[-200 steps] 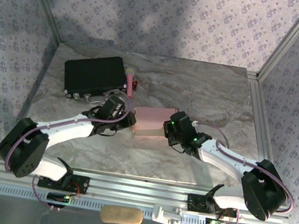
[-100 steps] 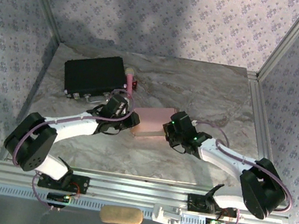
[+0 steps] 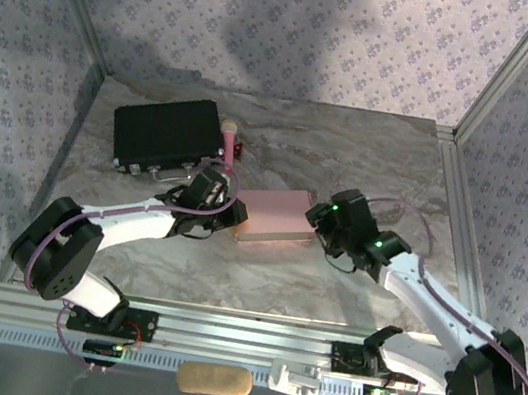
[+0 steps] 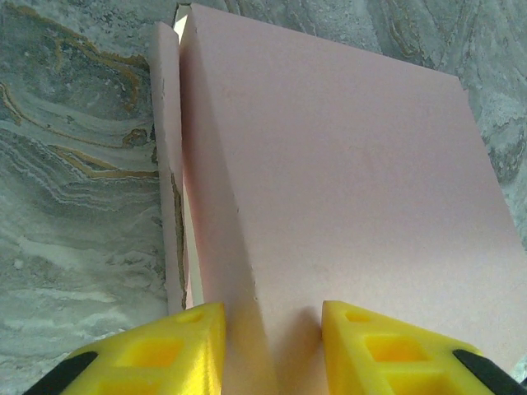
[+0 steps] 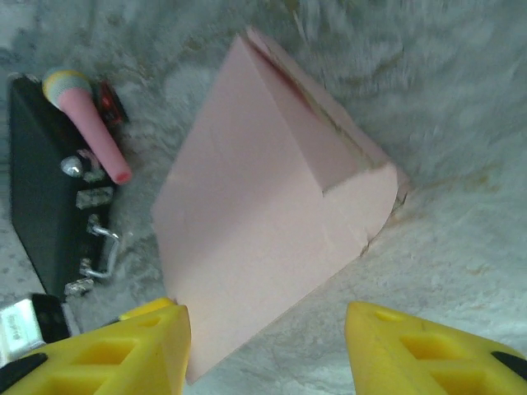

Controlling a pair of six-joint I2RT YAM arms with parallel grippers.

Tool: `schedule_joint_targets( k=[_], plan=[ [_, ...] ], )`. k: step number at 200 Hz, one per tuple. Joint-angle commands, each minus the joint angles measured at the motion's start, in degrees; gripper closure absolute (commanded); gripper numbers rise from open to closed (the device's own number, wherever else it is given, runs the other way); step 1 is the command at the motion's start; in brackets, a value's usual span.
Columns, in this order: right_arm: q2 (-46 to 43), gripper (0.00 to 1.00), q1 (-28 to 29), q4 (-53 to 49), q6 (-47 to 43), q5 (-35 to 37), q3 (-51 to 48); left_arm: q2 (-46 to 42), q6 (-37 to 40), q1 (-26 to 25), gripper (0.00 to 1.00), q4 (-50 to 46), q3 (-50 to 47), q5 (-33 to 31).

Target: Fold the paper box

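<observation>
The pale pink paper box (image 3: pixel 276 216) lies closed and flat on the marble table, mid-centre. My left gripper (image 3: pixel 229 214) is at its left end. In the left wrist view the yellow fingers (image 4: pixel 185 350) stand part open on either side of the ridge where the box's side wall meets its top (image 4: pixel 329 164); a loose flap (image 4: pixel 167 148) stands beside that wall. My right gripper (image 3: pixel 320 223) hangs just off the box's right end, open, with nothing held. In the right wrist view the box's rounded end flap (image 5: pixel 362 206) lies ahead of the spread right gripper (image 5: pixel 268 333).
A black case (image 3: pixel 166 133) sits at the back left, with a pink microphone-shaped thing (image 3: pixel 229 146) leaning on its right edge; both also appear as the case (image 5: pixel 41 189) and the pink thing (image 5: pixel 86 123). Metal frame posts bound the table.
My right gripper has opened, let go of the box's right end and pulled back to the right. The left gripper's jaws have narrowed a little; the box stays put.
</observation>
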Motion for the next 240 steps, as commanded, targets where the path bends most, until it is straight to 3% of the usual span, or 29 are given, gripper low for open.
schedule_joint_targets(
  k=[1,32,51,88,187,240],
  plan=[
    [-0.4,0.47,-6.9,-5.8,-14.3,-3.5,4.1,-0.5,1.2,-0.5,0.67,-0.3,-0.4,0.1],
    [10.8,0.54,-15.5,-4.8,-28.8,-13.7,10.6,-0.2,1.3,-0.6,0.67,-0.4,-0.1,0.2],
    [18.9,0.59,-15.5,-6.5,-34.0,-18.2,15.6,0.0,1.4,-0.7,0.68,-0.6,0.1,0.0],
    [26.1,0.59,-13.8,-6.0,-37.1,-19.1,17.1,0.3,1.5,-0.8,0.68,-0.7,0.0,-0.2],
    [29.7,0.66,-11.2,-2.6,-39.0,-20.9,13.5,1.5,1.4,-1.1,0.74,0.7,-0.1,0.3],
    [30.4,0.76,-11.2,-0.2,-38.1,-21.8,11.4,1.8,1.6,-1.2,0.81,0.4,0.1,0.3]
  ],
)
